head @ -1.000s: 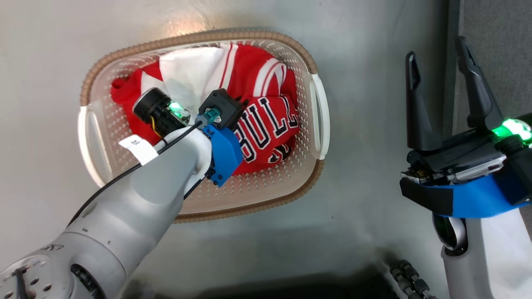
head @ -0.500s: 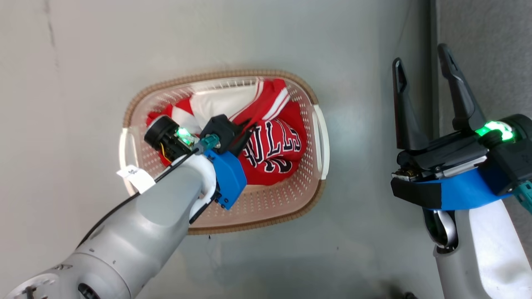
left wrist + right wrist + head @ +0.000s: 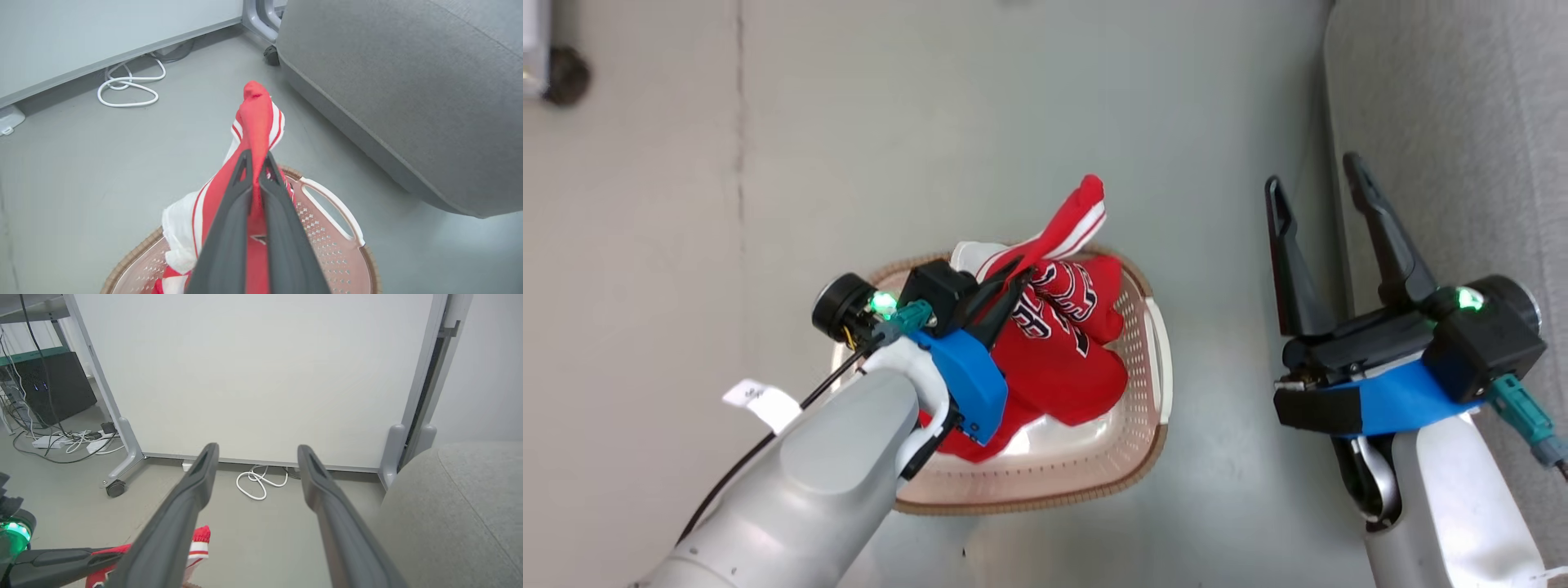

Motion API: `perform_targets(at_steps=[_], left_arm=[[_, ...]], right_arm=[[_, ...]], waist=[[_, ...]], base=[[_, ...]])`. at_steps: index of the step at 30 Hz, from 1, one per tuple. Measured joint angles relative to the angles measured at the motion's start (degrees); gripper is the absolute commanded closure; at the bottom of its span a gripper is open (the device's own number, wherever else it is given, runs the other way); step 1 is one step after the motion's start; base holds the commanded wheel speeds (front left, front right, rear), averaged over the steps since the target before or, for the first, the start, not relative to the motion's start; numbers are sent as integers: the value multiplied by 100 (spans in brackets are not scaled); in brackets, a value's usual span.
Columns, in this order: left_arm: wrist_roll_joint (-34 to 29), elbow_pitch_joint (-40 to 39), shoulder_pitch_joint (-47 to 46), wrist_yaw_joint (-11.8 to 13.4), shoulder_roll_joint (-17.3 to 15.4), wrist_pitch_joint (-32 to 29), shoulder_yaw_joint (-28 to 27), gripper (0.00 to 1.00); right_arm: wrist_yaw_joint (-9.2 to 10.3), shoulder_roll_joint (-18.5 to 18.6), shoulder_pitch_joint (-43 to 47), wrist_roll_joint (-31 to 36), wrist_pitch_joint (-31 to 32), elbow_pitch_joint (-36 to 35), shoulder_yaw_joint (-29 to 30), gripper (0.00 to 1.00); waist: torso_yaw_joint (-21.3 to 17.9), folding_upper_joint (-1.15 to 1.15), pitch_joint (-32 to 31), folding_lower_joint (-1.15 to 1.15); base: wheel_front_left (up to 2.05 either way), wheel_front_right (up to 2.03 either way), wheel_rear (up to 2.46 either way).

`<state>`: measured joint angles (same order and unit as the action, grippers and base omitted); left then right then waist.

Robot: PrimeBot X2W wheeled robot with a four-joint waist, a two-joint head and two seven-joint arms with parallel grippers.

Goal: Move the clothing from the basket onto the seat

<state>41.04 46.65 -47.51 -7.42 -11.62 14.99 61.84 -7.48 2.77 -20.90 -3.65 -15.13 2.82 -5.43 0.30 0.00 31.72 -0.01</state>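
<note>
My left gripper (image 3: 1015,283) is shut on the clothing (image 3: 1062,367), pinching a red fold with white stripes. The fold sticks up past the fingertips (image 3: 245,157) in the left wrist view, where the clothing (image 3: 255,110) hangs down into the basket (image 3: 339,204). The lettered jersey and a white part dangle from the same grip over the cream basket (image 3: 1156,359), their lower ends still inside it. My right gripper (image 3: 1311,175) stands open and empty to the right, beside the grey seat (image 3: 1462,122). Its fingers frame bare floor, right gripper (image 3: 257,449).
The seat (image 3: 408,81) runs along the right of the basket. A pale partition panel (image 3: 261,375) on castered feet (image 3: 115,488) stands beyond, with a white cable loop (image 3: 126,85) on the floor at its base. More cables and a dark box (image 3: 57,388) lie far left.
My left gripper has risen with the clothing, pulling the bundle partway up in the basket so the basket's floor shows. The head camera has also shifted. The right gripper stays open.
</note>
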Motion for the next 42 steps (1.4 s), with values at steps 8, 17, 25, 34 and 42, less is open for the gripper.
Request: perform_targets(at_steps=[8,17,25,34,42], left_arm=[[-636,-543,569,0,-35,0,-917,100],[-1163,-1239,1012,0,-35,1,-1666,100],[-1602,-1874,1067,0,-25,0,-2087,100],[-1846,-2775,937,0,63,7,-2398,100],[-1945,-3066,709,0,111,8,-2373,100]], right_arm=[[0,1,275,-112,0,205,-41,0],[0,1,598,-235,0,341,-64,0],[0,0,770,-302,0,416,-93,0],[0,1,937,-410,0,460,-145,0],[0,1,989,-449,0,441,-192,0]], waist=[[104,0,-814,0],[195,0,-1544,0],[250,0,-1963,0],[241,0,-2283,0],[268,0,-2410,1]], base=[[0,0,0],[0,0,0],[0,0,0],[0,0,0],[0,0,0]])
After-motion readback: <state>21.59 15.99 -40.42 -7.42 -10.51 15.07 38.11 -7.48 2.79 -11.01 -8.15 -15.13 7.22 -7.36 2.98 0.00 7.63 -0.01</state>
